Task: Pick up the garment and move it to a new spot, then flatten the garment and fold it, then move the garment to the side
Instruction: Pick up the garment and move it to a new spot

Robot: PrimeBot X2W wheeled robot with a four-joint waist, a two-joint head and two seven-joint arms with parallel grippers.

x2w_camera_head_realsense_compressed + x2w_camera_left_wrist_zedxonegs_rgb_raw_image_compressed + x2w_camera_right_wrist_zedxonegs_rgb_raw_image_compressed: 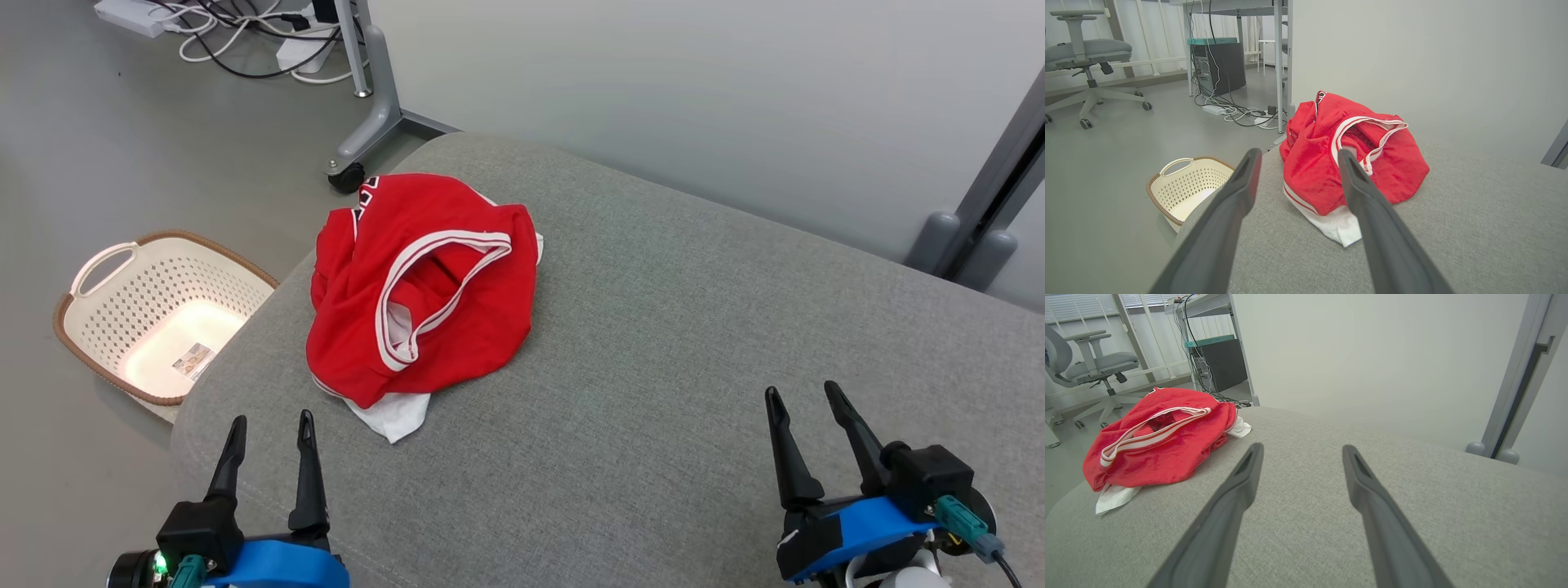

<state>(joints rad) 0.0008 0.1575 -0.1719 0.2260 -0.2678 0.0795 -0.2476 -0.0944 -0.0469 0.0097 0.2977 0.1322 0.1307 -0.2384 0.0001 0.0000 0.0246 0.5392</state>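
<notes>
A crumpled red garment (424, 286) with white striped trim lies in a heap on a grey fabric-covered surface (694, 327), left of centre in the head view and close to the surface's left edge. A white corner of the cloth sticks out from under the heap on the side toward the bottom of the frame.

The left gripper (273, 418) stands at the lower left of the frame over the grey fabric, its two dark fingers spread with nothing between them, short of the garment and not touching it. In the left wrist view the heap sits in the middle of the frame, past the fingertips.

The right gripper (800, 389) stands at the lower right, its jaws likewise spread and empty, well apart from the garment. In the right wrist view the red heap lies at the left of the frame.

A cream perforated laundry basket (147, 286) with a brown rim stands on the floor at the left edge of the head view, just beside the surface. Above it, at the top left, white and black cables (237, 41) trail across the floor beside a grey wheeled stand leg (367, 131).
</notes>
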